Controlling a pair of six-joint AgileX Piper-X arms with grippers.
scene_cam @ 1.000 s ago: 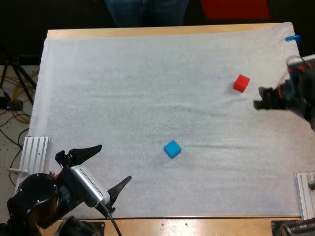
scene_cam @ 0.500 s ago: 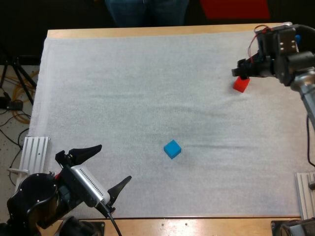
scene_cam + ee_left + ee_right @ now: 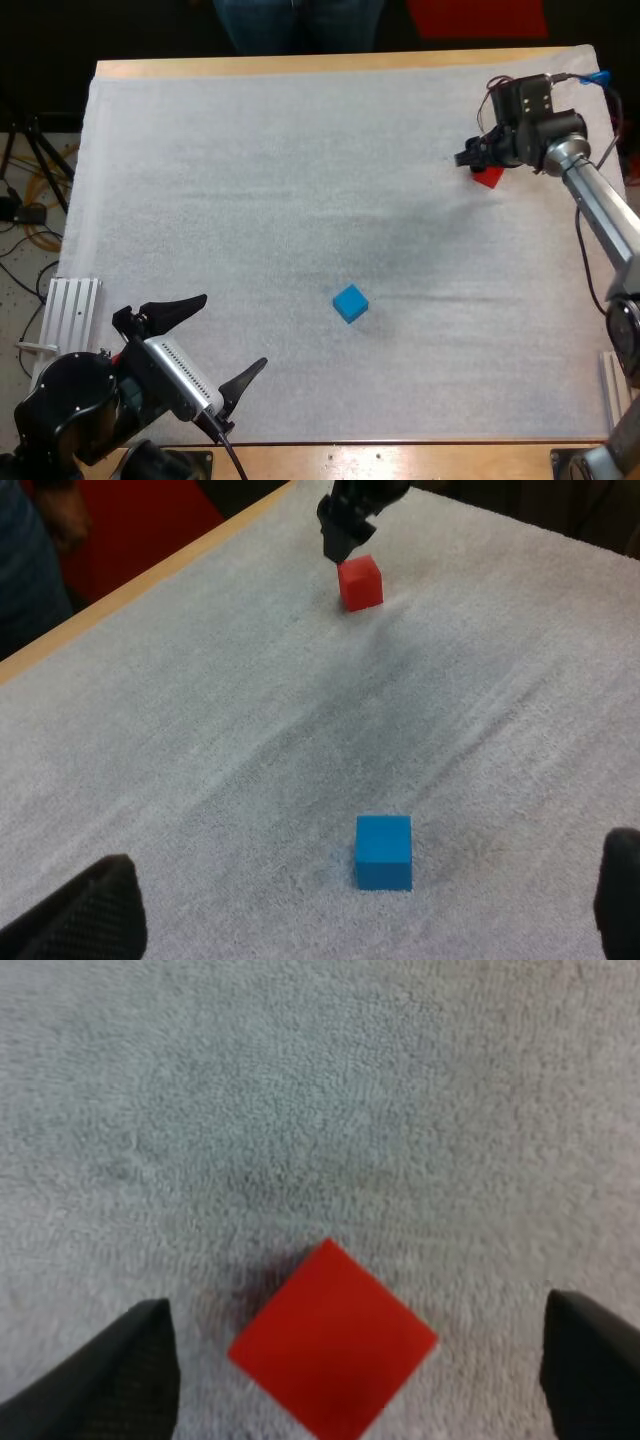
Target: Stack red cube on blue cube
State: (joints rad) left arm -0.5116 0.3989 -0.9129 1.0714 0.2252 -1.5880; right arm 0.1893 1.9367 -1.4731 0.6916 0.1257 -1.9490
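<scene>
Red cube (image 3: 333,1338): far right of white mat (image 3: 250,180), set diagonally between right gripper (image 3: 470,158) fingers, which stand apart and clear of it. Likely light, rigid, smooth; grip opposite flat faces, not corners. Blue cube (image 3: 350,302): mid-mat, well apart. Left gripper (image 3: 231,331): apart, empty.

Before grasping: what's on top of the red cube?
Nothing rests on the red cube. The right jaws hang open above it; in the high view they hide part of it.

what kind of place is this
Probably a robotics lab bench: a black left arm and silver right arm reach over a white mat on a wooden table, with a small red cube and small blue cube as practice pieces. Cables lie on the floor.
</scene>
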